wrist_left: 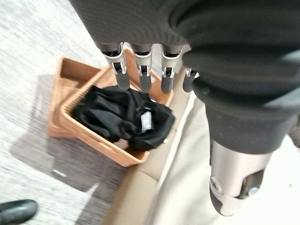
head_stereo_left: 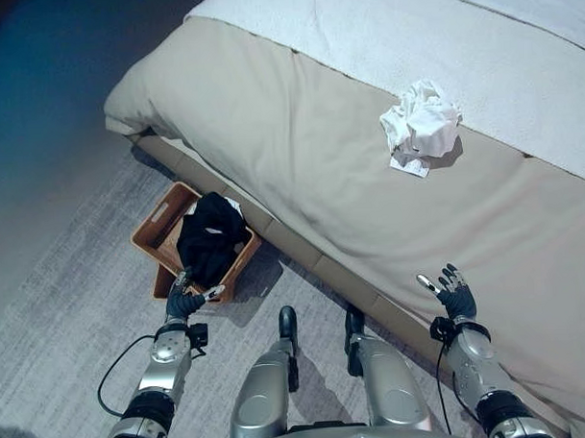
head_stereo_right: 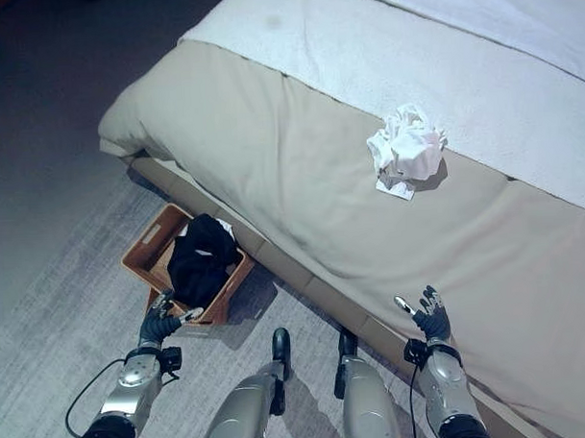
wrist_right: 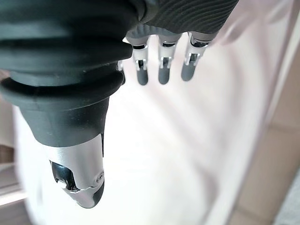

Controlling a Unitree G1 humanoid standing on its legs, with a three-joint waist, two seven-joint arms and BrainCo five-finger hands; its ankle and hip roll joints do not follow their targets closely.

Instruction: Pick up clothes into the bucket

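Left eye view showed a soft, light white garment (head_stereo_left: 422, 126) crumpled on the bed (head_stereo_left: 299, 132); your right hand (head_stereo_left: 454, 294) was spread and empty, so you'd pinch its raised folds; the left hand (head_stereo_left: 185, 302) hung relaxed by the basket (head_stereo_left: 153, 227).

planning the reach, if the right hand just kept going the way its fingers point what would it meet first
Probably just the beige blanket on the bed. The right hand is open above it, fingers pointing up the bed. The crumpled white garment lies further on, slightly left; depth is unclear.

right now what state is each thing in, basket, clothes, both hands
basket: upright on the floor beside the bed, holding black clothes
black clothes: heaped in the basket
white cloth: crumpled on the bed
left hand: open, empty, by the basket
right hand: open, empty, over the bed edge
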